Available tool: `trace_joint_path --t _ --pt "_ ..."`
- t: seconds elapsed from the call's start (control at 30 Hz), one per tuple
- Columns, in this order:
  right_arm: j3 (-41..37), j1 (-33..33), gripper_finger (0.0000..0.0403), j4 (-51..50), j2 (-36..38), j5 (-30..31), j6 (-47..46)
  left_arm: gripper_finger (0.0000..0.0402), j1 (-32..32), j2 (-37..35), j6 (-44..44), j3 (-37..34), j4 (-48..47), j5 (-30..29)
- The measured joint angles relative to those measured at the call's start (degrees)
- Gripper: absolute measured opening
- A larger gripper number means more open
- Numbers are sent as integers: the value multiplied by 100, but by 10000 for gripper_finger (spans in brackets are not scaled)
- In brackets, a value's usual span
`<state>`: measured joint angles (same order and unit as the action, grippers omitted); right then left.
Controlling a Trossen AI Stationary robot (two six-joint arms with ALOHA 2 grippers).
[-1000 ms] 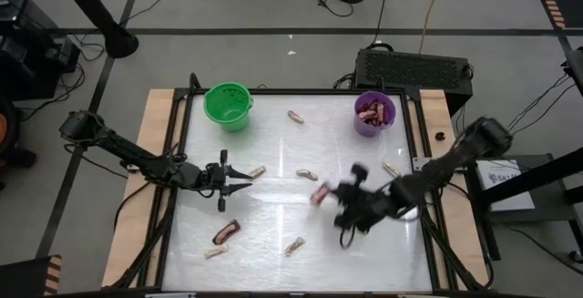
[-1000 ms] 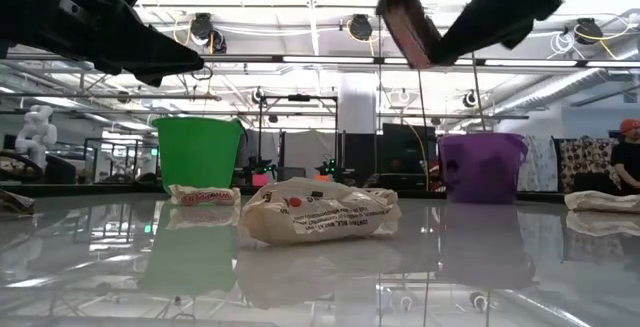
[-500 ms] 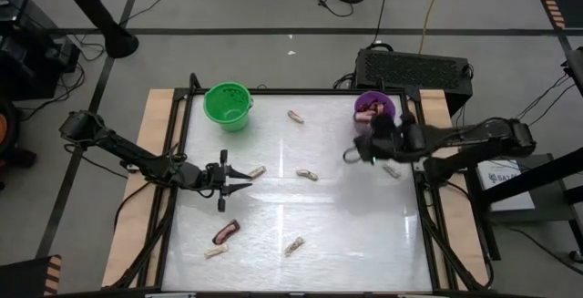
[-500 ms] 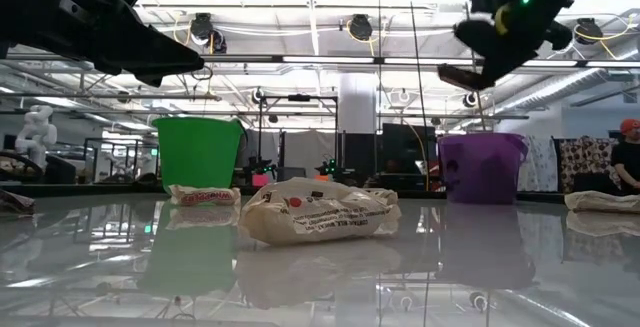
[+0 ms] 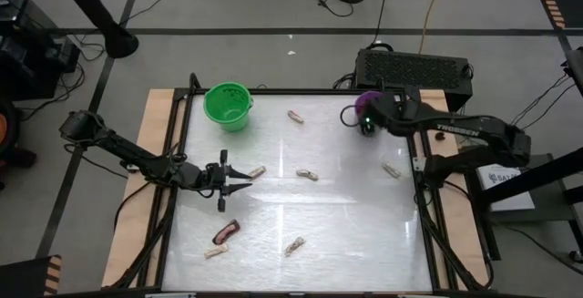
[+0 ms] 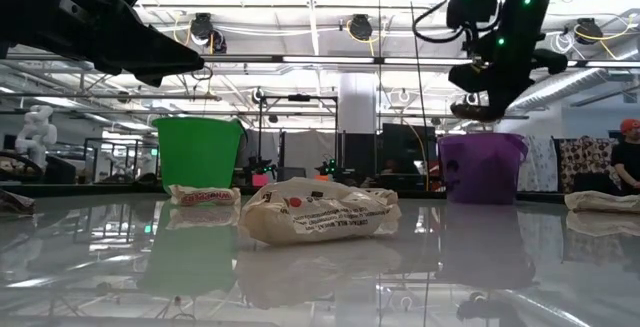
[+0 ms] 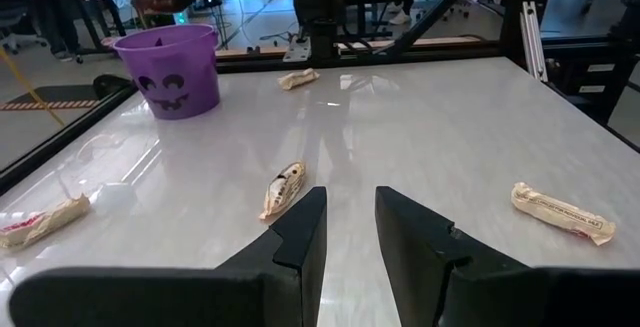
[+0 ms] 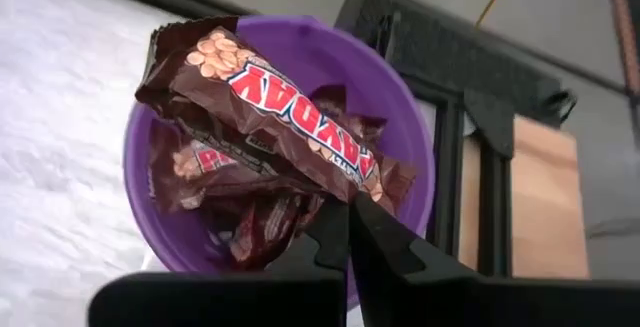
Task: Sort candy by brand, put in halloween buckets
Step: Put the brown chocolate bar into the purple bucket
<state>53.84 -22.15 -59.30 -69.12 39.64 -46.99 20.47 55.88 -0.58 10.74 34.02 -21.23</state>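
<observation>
My right gripper (image 5: 366,120) hangs over the purple bucket (image 6: 482,167), shut on a dark red-brown candy bar (image 8: 270,107). More such bars lie inside that bucket (image 8: 150,197). The green bucket (image 5: 228,105) stands at the far left. Pale tan candy pieces (image 5: 295,116) (image 5: 307,174) (image 5: 392,169) and one dark bar (image 5: 226,231) lie flat on the table. My left gripper (image 5: 244,178) hovers left of centre, open, with a tan piece (image 5: 257,171) just beyond its tips and nothing between its fingers (image 7: 300,237). My right gripper pinches the bar by one end (image 8: 375,182) between its two fingers. The fingers slant downward over the bucket's mouth. The rest of the bar sticks out past the fingertips, lifted clear above the bars in the bucket.
Two more tan pieces (image 5: 293,244) (image 5: 215,252) lie near the table's near edge. A black frame (image 5: 421,152) borders the white tabletop. A dark box (image 5: 414,66) sits just behind the purple bucket.
My right gripper has swung from the table's middle toward the far right corner, turning as it went. It has carried the dark bar up over the purple bucket. Its fingers have stayed shut on the bar.
</observation>
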Motion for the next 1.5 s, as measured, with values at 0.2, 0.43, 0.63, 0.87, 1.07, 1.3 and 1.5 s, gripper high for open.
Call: trace_joint_path --t 0.2,0.43,0.63,0.87,1.07,1.3,1.5 --pt "0 -152 29 114 -42 -247 162 98 0 0 100 0 0 0" --pt "0 -151 83 249 -37 -228 137 98 -9 0 98 0 0 0" --pt "2 -151 112 461 -9 -387 394 98 -9 0 98 0 0 0" --pt "368 -68 114 908 64 -725 651 98 -9 0 98 0 -45 0" --pt "176 788 111 3251 -80 -2076 1744 98 -9 0 -177 0 -366 105" --pt "-411 2318 111 6657 -1057 -2500 2856 98 -9 -2 -1062 35 -1212 790" --pt "-521 3301 111 10197 -3316 -2511 3538 98 -10 -2 -2064 416 -2844 948"
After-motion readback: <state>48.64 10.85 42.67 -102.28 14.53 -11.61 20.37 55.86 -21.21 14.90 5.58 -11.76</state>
